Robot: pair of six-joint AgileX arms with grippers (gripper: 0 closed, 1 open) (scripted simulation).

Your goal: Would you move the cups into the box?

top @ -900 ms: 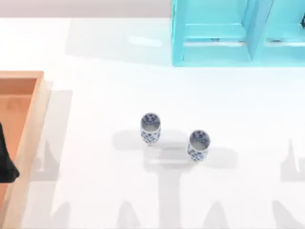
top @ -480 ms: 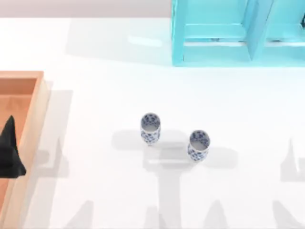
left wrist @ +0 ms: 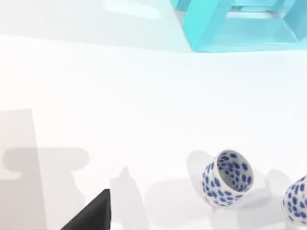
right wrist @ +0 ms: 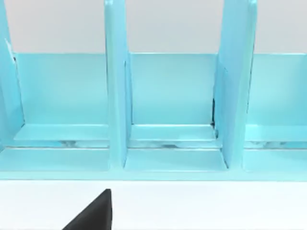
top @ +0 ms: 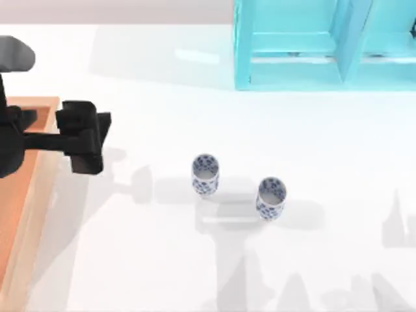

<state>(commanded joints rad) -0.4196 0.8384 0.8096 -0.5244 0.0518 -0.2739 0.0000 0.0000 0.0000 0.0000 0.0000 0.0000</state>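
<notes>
Two small white cups with blue flowers stand upright near the middle of the table. One cup (top: 205, 174) is to the left and the other cup (top: 270, 197) is right of it, slightly nearer the front. The left wrist view shows the first cup (left wrist: 226, 178) whole and the second cup (left wrist: 298, 201) cut by the edge. The wooden box (top: 36, 195) lies at the table's left edge. My left gripper (top: 84, 140) hangs just past the box's right wall, well left of the cups and holding nothing. A black part of my right gripper (right wrist: 93, 215) faces the turquoise frame.
A turquoise shelf-like frame (top: 292, 65) stands at the back right, seen close up as the turquoise frame (right wrist: 117, 96) in the right wrist view. White tabletop lies open between the box and the cups.
My left arm has risen from the left edge and swung right across the box, so its gripper is now beyond the box's right wall. The cups have not moved.
</notes>
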